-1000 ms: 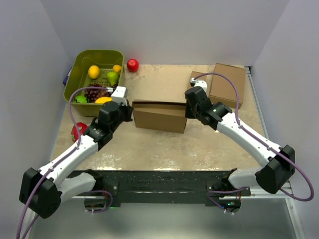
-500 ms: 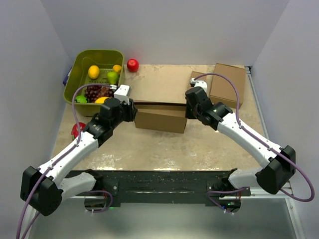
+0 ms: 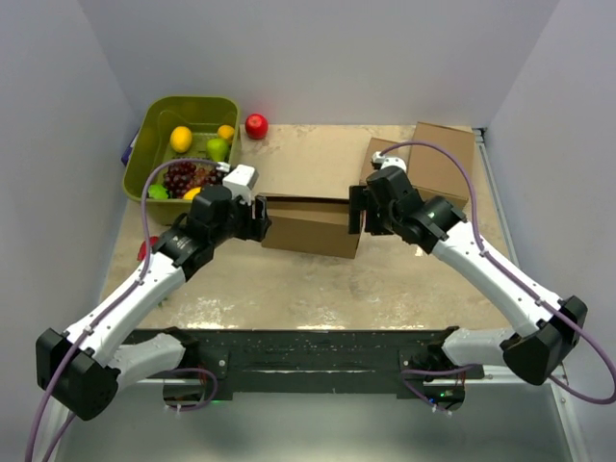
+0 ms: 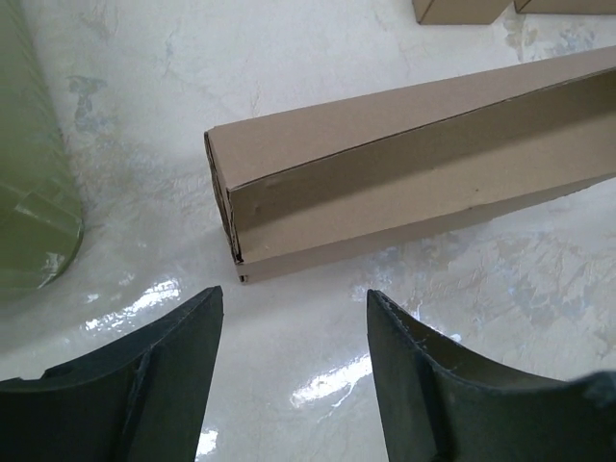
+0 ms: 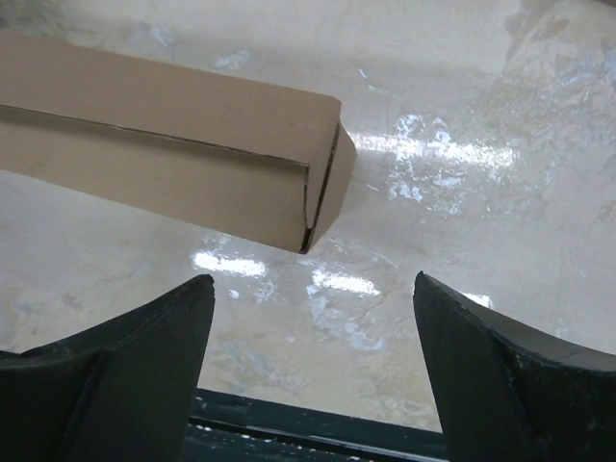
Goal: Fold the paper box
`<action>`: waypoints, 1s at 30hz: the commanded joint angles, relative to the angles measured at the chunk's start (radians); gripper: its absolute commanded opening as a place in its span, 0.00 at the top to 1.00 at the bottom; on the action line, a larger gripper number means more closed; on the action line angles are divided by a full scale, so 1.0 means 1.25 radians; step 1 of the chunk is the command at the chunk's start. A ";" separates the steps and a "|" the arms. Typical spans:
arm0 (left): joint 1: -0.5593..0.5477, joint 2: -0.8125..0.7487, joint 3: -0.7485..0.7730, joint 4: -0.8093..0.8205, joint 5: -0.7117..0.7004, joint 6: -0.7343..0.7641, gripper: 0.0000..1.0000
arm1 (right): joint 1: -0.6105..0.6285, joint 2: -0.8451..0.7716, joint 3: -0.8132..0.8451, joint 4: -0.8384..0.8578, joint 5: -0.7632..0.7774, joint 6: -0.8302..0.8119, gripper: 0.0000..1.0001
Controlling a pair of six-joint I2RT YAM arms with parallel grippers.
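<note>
The paper box (image 3: 310, 223) stands open in the middle of the table as a long brown cardboard block. My left gripper (image 3: 261, 223) sits just off its left end, open, with nothing between the fingers. In the left wrist view the box (image 4: 414, 164) lies ahead of the open gripper (image 4: 295, 295), apart from it. My right gripper (image 3: 354, 218) is at the box's right end, also open and empty. In the right wrist view the box's end corner (image 5: 318, 183) lies beyond the wide-spread gripper (image 5: 314, 280).
A green basket (image 3: 144, 144) of fruit stands at the back left, with a red apple (image 3: 256, 125) beside it. A medium flat brown box (image 3: 441, 159) and a small narrow box (image 3: 377, 151) lie at the back right. A red object (image 3: 148, 252) lies under the left arm.
Both grippers have gone from shut to open at the ends of the box. The box has stayed in place.
</note>
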 commanded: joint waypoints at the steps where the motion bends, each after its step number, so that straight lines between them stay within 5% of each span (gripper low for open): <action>1: -0.002 -0.031 0.081 -0.020 0.031 0.013 0.33 | -0.012 -0.034 0.078 -0.016 -0.015 -0.009 0.11; 7: 0.007 0.006 0.158 0.000 0.040 0.017 0.32 | -0.050 -0.025 0.101 0.023 -0.003 -0.022 0.11; 15: 0.014 0.101 0.235 -0.042 0.021 0.092 0.38 | -0.051 0.008 0.116 0.066 0.016 -0.066 0.35; 30: 0.022 0.096 0.179 -0.059 -0.014 0.110 0.35 | -0.051 0.009 0.057 0.095 -0.003 -0.085 0.49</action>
